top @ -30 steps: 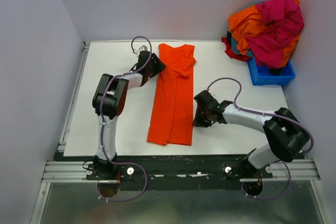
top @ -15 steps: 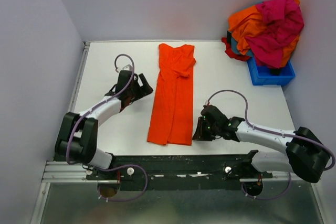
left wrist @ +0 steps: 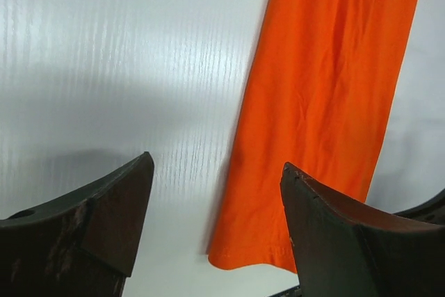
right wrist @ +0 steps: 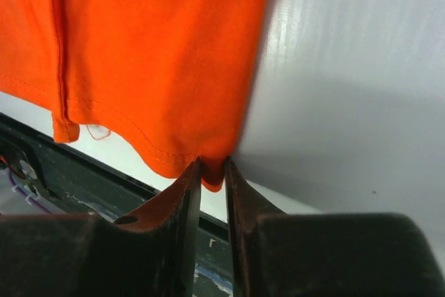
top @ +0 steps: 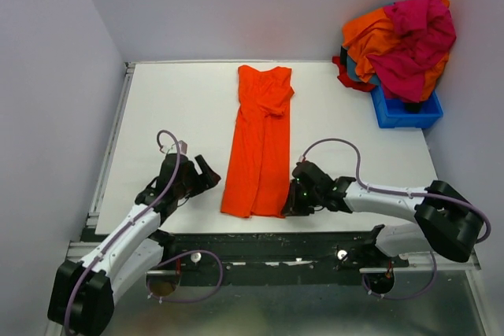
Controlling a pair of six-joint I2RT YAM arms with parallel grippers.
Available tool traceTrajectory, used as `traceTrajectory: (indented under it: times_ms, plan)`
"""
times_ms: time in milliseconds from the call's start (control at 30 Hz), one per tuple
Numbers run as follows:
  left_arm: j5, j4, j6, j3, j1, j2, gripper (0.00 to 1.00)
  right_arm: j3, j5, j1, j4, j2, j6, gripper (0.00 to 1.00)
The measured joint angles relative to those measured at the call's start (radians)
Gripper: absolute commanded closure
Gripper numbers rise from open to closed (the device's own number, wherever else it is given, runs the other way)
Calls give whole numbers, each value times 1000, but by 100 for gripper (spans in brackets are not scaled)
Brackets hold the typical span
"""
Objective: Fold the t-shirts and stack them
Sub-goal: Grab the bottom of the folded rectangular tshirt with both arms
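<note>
orange t-shirt (top: 258, 147) lengthwise near-to-far, hem nearest

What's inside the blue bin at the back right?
A heap of crumpled t-shirts, orange, magenta-pink and red, spilling over the rim of the blue bin. Anything beneath the heap is covered.

- The orange t-shirt (top: 258, 147) lies flat on the white table (top: 173, 116), folded lengthwise into a long narrow strip. Its collar end is far and its stitched hem is at the near edge.
- Its near right hem corner is pinched between the fingers of the right gripper (right wrist: 213, 172).
- A magenta t-shirt (top: 421, 33), a second orange t-shirt (top: 370, 33) and a red t-shirt (top: 346, 76) sit crumpled in a heap over the blue bin (top: 409, 116), far right.
</note>
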Motion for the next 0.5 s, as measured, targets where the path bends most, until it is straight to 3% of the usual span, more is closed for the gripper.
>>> traceTrajectory:
  times_ms: [133, 333, 500]
  plan:
    - [13, -13, -40, -62, -24, -95, 20, 18, -12, 7, 22, 47, 19, 99]
    - [34, -32, -81, -84, -75, -83, 25, 2, 4, 8, -5, 12, 37, 99]
    - [50, -44, -109, -85, -141, -45, 41, -18, 47, 8, -86, -67, 36, 99]
